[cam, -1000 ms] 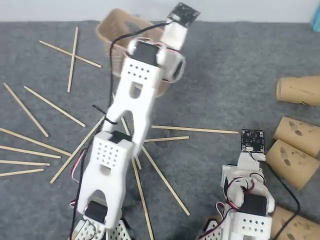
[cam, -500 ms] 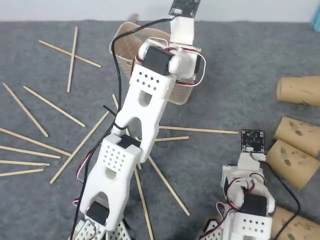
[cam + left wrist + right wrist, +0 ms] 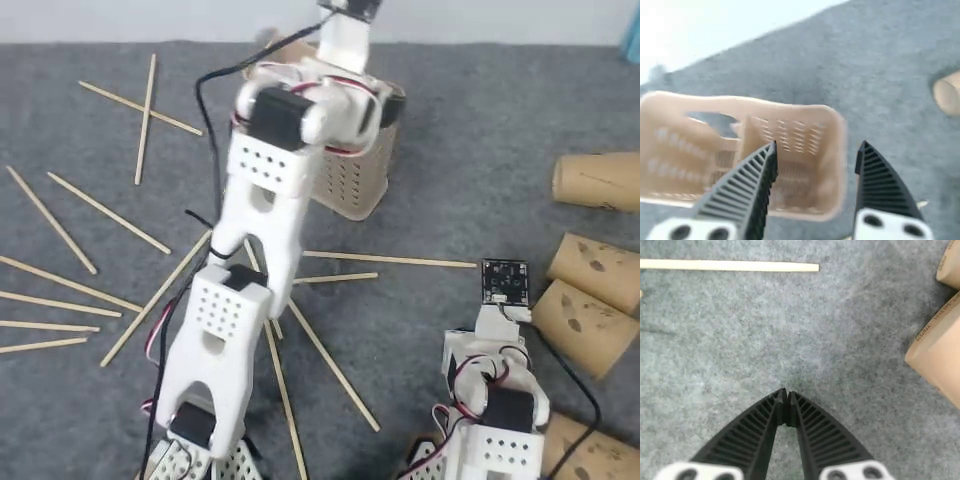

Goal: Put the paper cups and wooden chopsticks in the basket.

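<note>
With left gripper spread empty over the basket — right gripper pinched together — I judged moving the basket again came next.

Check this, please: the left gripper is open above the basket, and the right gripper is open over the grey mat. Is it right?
Not fully. The right gripper is shut, not open; the right wrist view shows its jaws together over the grey mat. The left gripper is indeed open above the basket.
</note>
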You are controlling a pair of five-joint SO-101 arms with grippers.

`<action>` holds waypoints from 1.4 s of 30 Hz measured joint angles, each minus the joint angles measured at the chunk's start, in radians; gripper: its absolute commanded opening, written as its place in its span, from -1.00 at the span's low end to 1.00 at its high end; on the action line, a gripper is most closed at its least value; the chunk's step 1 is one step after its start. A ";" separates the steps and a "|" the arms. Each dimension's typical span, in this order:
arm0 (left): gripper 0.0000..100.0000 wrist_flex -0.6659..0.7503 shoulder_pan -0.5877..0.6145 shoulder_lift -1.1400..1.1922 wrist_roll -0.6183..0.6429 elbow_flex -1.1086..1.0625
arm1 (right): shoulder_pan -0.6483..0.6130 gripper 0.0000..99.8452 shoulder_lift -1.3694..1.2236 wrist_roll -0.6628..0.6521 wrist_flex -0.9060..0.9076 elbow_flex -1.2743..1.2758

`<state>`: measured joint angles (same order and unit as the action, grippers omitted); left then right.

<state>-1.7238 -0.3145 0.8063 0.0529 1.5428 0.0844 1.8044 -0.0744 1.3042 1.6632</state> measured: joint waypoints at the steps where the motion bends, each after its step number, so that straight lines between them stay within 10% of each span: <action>1: -0.50 0.000 0.015 0.000 -0.012 0.002 | 0.000 -0.98 0.000 0.000 0.000 0.000; 16: -0.50 0.084 0.120 0.000 -0.201 -0.295 | 0.000 -0.98 0.000 0.000 0.000 0.000; 23: -1.00 0.147 0.138 -0.006 -0.201 -0.414 | 0.000 -0.98 0.000 0.000 0.000 0.000; 28: -0.98 0.051 0.094 -0.005 -0.203 -0.381 | 0.000 -0.98 0.000 0.000 0.000 0.000; 42: -0.98 0.002 0.028 -0.169 0.293 -0.488 | 0.000 -0.98 0.000 0.000 0.000 0.000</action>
<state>-1.7223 -0.2869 0.6375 0.3460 1.0549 0.0844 1.8044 -0.0744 1.3042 1.6632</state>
